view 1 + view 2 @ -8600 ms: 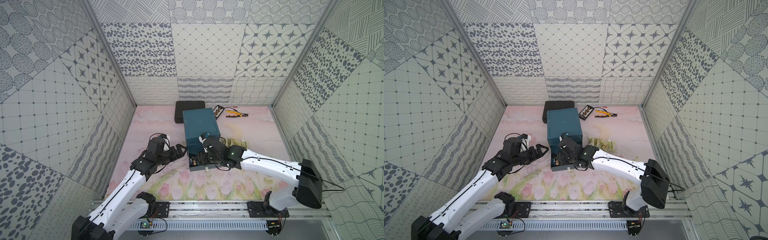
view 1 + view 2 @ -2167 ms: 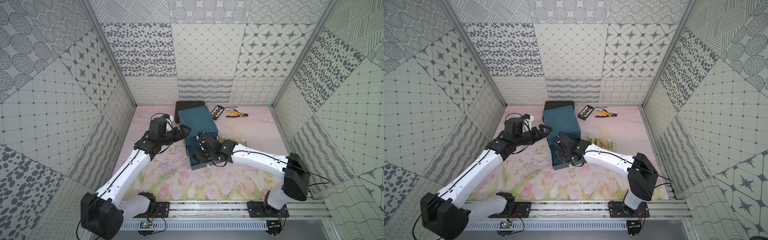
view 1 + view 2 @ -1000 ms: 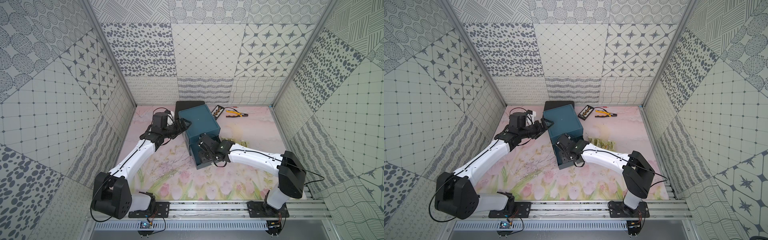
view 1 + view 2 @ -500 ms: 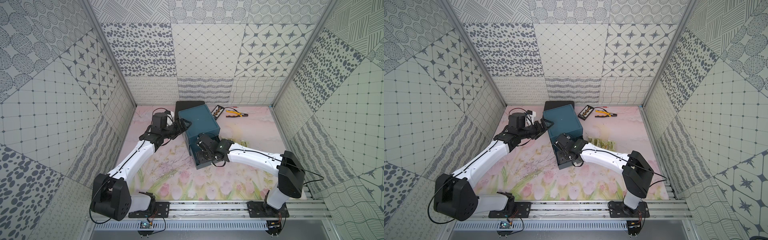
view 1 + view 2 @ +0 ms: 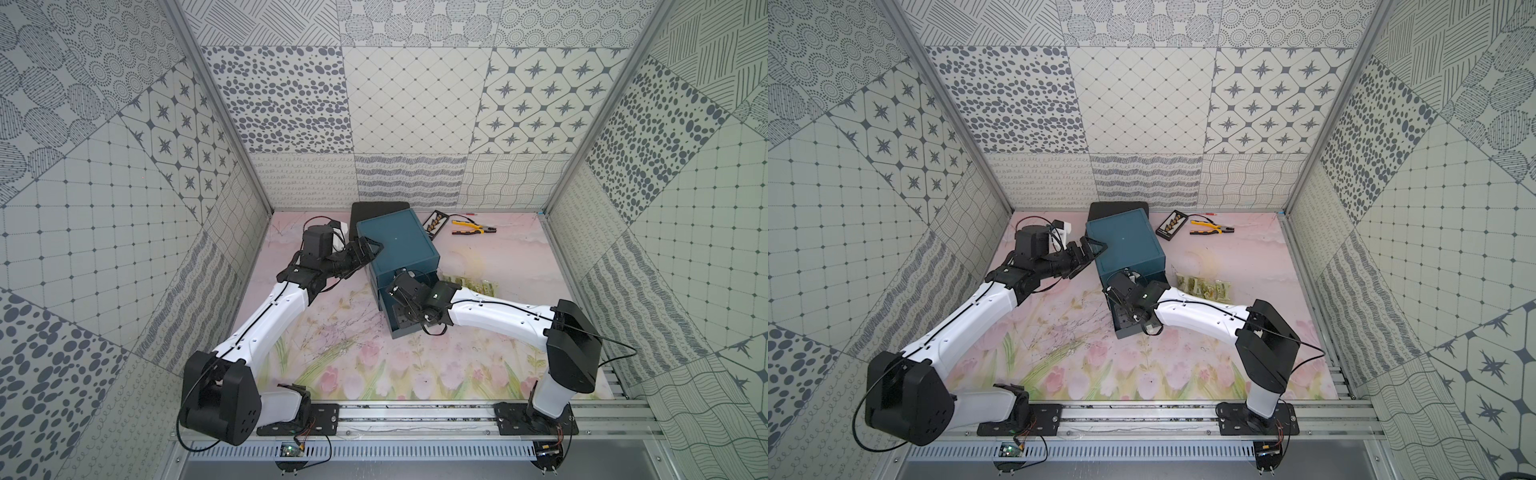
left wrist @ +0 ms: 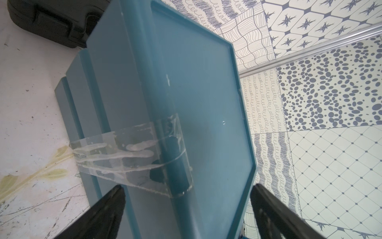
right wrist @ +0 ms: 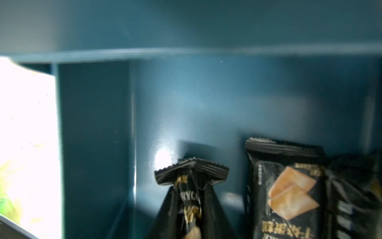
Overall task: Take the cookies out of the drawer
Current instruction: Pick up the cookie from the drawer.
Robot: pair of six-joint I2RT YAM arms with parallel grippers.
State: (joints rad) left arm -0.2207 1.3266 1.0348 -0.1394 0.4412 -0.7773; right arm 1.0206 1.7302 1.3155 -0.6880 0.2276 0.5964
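2 black cookie packets filled my right wrist view, both inside the teal drawer [image 7: 206, 93]: a crumpled packet [image 7: 192, 167] was between the closing dark fingers of the right gripper [image 7: 190, 190], and a flat packet [image 7: 289, 186], printed with pale orange squares, lay just beside it. In both top views I saw that drawer [image 5: 405, 330] [image 5: 1131, 330] pulled out of the teal cabinet [image 5: 399, 243] [image 5: 1125, 243] toward the rail [image 5: 415, 415], with the right arm [image 5: 498, 320] bent over it and hiding its contents. Several green-and-gold cookies [image 5: 471, 286] [image 5: 1204, 286] lay in a row on the flowered mat [image 5: 332, 353], near the cabinet's right side and outside the drawer. My left gripper [image 6: 187, 187] [image 5: 368, 251] had its fingers wide apart, straddling the cabinet's upper left edge beside a strip of clear tape [image 6: 128, 157]. At the back of the mat sat a black case [image 5: 374, 208], just behind the cabinet, and, well apart from the cookies, a slim black tray [image 5: 438, 218] and yellow-handled pliers [image 5: 473, 227] side by side.
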